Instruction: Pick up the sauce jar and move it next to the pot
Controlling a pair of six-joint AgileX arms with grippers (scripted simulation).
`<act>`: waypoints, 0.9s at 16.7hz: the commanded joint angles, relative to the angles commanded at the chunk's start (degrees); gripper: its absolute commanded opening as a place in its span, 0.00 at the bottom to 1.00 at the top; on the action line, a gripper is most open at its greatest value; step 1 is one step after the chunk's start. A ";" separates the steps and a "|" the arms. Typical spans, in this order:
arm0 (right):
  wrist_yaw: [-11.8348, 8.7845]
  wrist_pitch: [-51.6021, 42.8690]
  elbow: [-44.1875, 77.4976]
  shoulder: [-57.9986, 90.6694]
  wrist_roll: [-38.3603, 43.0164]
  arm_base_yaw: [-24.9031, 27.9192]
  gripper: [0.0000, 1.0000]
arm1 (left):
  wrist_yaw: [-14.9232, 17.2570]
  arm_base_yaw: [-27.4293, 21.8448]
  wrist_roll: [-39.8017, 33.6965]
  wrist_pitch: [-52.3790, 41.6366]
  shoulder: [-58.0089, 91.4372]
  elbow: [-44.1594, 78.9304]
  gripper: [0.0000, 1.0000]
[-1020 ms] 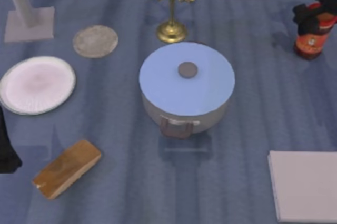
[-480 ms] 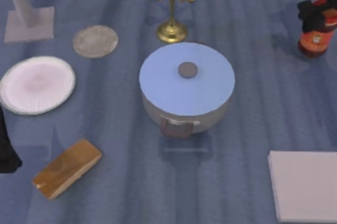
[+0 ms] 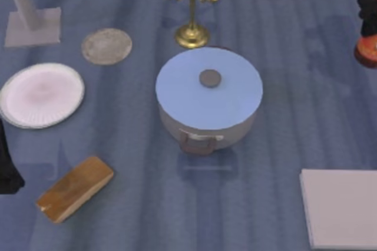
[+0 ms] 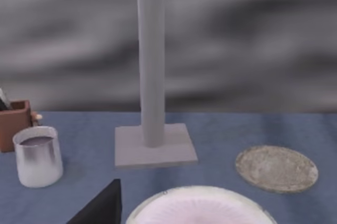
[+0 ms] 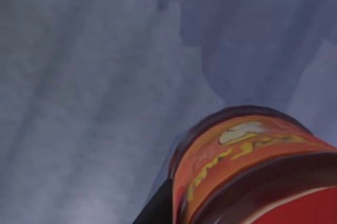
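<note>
The sauce jar (image 3: 366, 52), dark red with an orange label, shows only partly at the far right edge of the top view. My right gripper (image 3: 370, 18) is shut on its upper part. In the right wrist view the sauce jar (image 5: 247, 161) fills the lower corner, held above the blue table, with one dark finger (image 5: 158, 208) against its side. The pot (image 3: 207, 95), grey-white with a light-blue lid, dark knob and brownish handle, stands mid-table, far to the left of the jar. My left gripper (image 3: 7, 174) is parked at the left edge.
A gold candelabra (image 3: 191, 9) stands behind the pot. A grey disc (image 3: 106, 46), white plate (image 3: 41, 95), wooden block (image 3: 75, 188) and white post on a base (image 3: 32, 24) fill the left side. A white slab (image 3: 341, 207) lies front right. A metal cup (image 4: 37, 155) stands far left.
My right gripper has carried the sauce jar to the right, away from the pot, until it is half out of the top view. The left arm has not moved.
</note>
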 joint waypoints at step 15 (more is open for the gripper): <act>6.62 8.78 -13.91 -5.16 23.87 9.99 0.00 | 0.00 0.00 0.00 0.00 0.00 0.00 1.00</act>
